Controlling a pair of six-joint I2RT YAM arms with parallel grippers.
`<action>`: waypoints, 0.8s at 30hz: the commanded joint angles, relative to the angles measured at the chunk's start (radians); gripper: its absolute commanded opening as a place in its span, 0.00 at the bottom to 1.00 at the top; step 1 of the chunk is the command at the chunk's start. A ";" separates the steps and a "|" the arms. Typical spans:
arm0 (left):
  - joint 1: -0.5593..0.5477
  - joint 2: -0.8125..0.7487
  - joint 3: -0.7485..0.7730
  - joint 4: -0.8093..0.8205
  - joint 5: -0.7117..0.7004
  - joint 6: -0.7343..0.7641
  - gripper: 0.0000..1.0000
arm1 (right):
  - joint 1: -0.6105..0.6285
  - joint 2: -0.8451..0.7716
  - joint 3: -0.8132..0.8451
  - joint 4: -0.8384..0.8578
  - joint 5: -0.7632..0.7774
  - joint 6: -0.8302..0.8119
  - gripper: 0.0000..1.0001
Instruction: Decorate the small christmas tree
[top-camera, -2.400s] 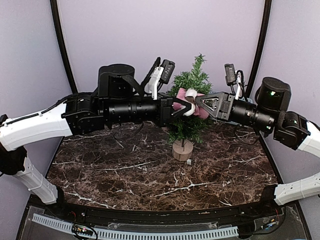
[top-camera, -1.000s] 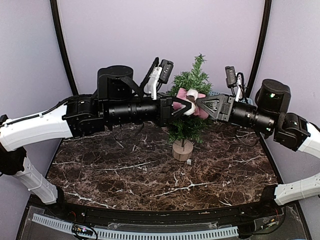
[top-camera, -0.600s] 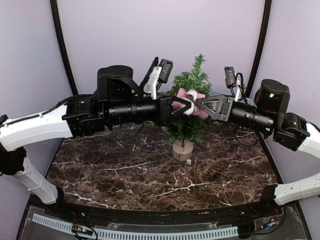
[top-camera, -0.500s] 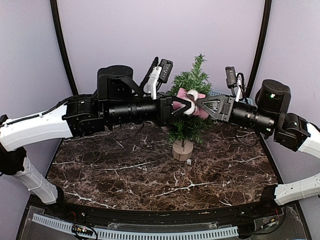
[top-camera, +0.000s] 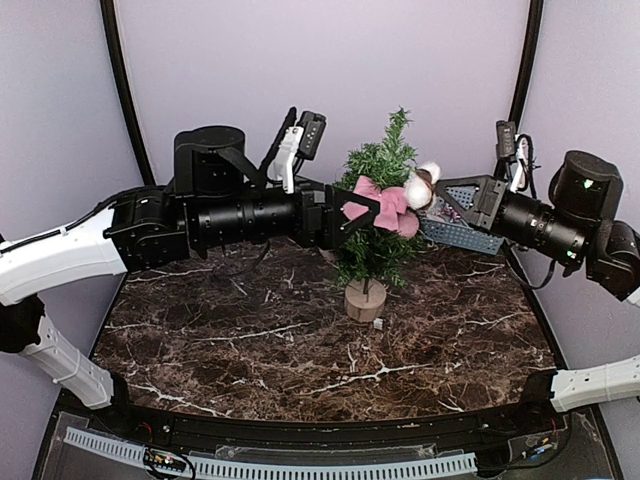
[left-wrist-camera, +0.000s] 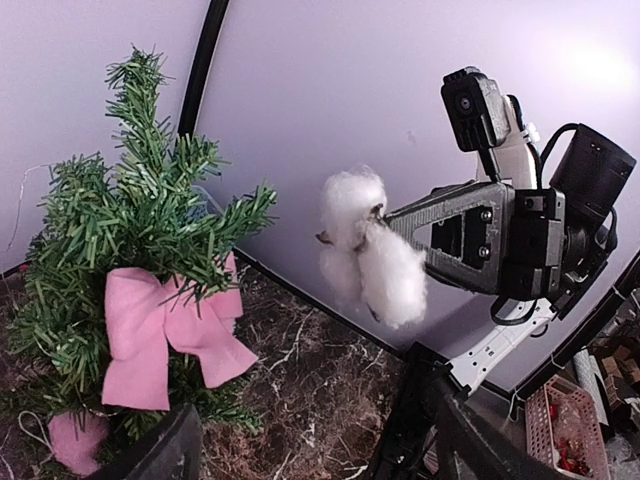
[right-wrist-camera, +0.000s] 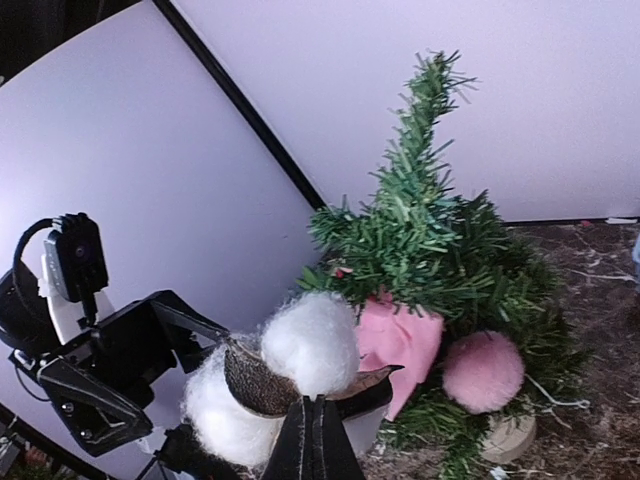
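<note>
I find the left gripper (top-camera: 357, 211) spread wide and empty, just left of the tree (top-camera: 378, 240). The tree stands upright on the table (top-camera: 250, 340), back centre, with a pink bow (top-camera: 385, 203) on it. The right gripper (right-wrist-camera: 315, 425) pinches a cotton sprig (top-camera: 420, 184) near the tree's upper right.

text: none legible | labels: none | numbers: none
</note>
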 joint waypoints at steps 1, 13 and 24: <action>0.048 -0.042 0.013 -0.074 0.029 0.007 0.85 | -0.004 0.006 0.101 -0.172 0.198 -0.050 0.00; 0.225 0.011 0.067 -0.095 0.232 -0.003 0.88 | -0.436 0.145 0.247 -0.245 -0.067 -0.166 0.00; 0.308 0.080 0.131 -0.097 0.327 0.007 0.89 | -0.690 0.370 0.280 -0.064 -0.754 -0.206 0.00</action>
